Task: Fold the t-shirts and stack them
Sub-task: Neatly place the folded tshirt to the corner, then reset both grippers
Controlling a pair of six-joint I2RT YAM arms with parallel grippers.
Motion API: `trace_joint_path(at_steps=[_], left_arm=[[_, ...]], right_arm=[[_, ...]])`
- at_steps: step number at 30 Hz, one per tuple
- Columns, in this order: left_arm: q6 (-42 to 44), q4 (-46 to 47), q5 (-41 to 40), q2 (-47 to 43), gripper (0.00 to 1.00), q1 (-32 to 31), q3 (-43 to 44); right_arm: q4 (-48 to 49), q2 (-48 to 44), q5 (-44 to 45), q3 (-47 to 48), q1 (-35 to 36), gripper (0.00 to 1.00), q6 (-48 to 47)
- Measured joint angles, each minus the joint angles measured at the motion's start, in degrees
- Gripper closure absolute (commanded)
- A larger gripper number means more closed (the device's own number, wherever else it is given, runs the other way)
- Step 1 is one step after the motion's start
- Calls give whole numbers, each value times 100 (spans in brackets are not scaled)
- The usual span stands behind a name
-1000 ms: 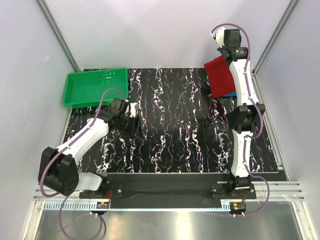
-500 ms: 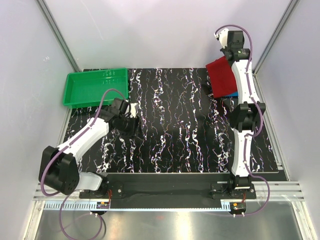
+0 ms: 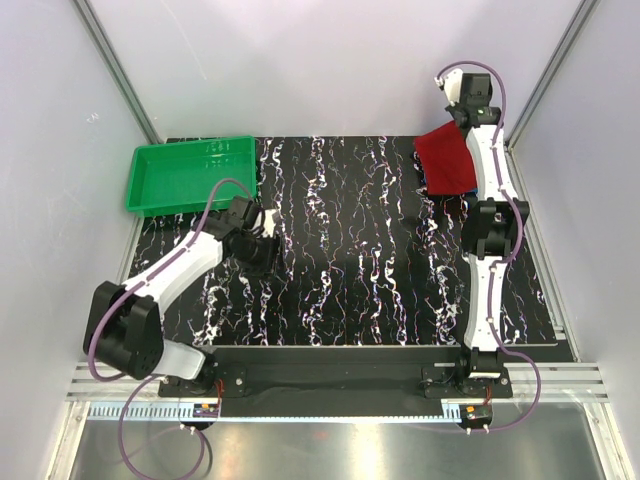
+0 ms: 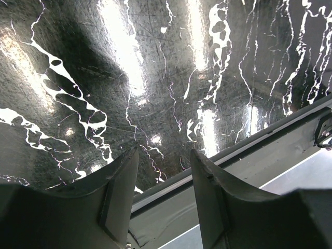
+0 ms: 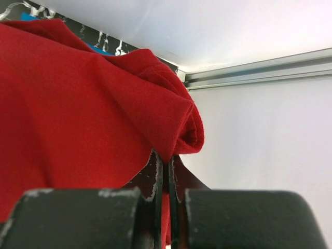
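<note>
there, right tool [image 5: 167, 174] pinches red shirt [image 3: 445, 160], draping leftward.

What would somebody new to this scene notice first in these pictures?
The deep red t-shirt at the far right corner of the black marbled table stands out most, with a fold of it pinched in the shut right gripper. Next comes the bright green tray at the far left. The left gripper is open over the tabletop just on the near side of it.
</note>
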Motion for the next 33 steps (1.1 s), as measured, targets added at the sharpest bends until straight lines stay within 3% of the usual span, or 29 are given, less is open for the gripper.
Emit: trace_joint_path(at_steps=[8, 10, 13, 17, 23, 28, 33], left_arm=[[57, -109, -46, 352, 51, 2, 157], [79, -142, -74, 393, 51, 2, 212], [94, -251, -170, 402, 51, 2, 275], [98, -514, -393, 273, 51, 4, 328], [-221, -876, -542, -446, 51, 2, 361], [-807, -898, -525, -984, 48, -85, 450], [-1725, -223, -459, -1840, 38, -118, 4]], right_arm=[[505, 398, -197, -11, -339, 100, -2], [892, 540, -175, -129, -435, 55, -46], [1528, 785, -35, -227, -531, 1, -195], [2225, 1248, 52, -166, -675, 0, -433], [2188, 1134, 68, -251, -730, 0, 181], [1537, -299, -151, -1338, -317, 0, 1311], [1080, -2243, -960, -2710, 802, 0, 2500]])
